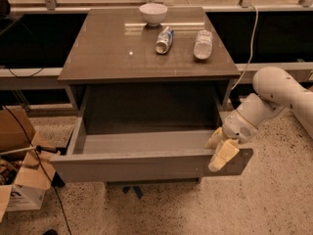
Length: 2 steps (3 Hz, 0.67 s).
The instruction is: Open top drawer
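**Top drawer (pixel 132 166) stands open with robot hand on its front**

The robot's hand (pixel 217 153) is at the end of the top drawer's plain front panel nearest the arm. It is open over the panel's upper edge, with one pale finger (pixel 213 140) inside the box and the other (pixel 224 155) down the outer face. The white arm (pixel 279 92) reaches back from the hand, up and away from the cabinet. The drawer runs sideways from the hand, drawn well clear of the cabinet, and its deep grey box is open to view. Above and beyond the hand is the brown worktop (pixel 112 53). It carries a clear bottle (pixel 203 44) lying on its side, nearest the hand, with a can (pixel 164 39) on its side just past that. A white bowl (pixel 153 12) stands farthest off, at the back edge. A cardboard box (pixel 24 190) sits on the speckled floor across the drawer's width from the hand.
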{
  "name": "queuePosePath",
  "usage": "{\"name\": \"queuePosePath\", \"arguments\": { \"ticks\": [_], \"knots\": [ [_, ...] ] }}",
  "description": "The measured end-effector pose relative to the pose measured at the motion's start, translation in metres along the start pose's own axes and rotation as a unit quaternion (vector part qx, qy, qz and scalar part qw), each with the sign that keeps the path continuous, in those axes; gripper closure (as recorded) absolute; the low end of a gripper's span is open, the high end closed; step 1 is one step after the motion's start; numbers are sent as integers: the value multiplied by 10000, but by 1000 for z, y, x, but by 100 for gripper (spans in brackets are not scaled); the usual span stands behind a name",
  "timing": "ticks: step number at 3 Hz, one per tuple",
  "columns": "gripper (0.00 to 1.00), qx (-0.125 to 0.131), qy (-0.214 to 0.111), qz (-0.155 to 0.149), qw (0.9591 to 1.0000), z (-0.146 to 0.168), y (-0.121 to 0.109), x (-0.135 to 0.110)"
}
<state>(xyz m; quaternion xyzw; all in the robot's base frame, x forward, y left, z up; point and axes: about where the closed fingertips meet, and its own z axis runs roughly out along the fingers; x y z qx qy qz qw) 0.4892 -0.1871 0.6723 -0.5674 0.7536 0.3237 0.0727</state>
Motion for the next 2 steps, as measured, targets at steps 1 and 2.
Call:
{"name": "queuePosePath", "arguments": {
  "ticks": [1, 2],
  "knots": [
    [8, 195, -51, 415, 9989, -2, 33, 20],
    [0, 195, -51, 415, 9989, -2, 33, 20]
  ]
}}
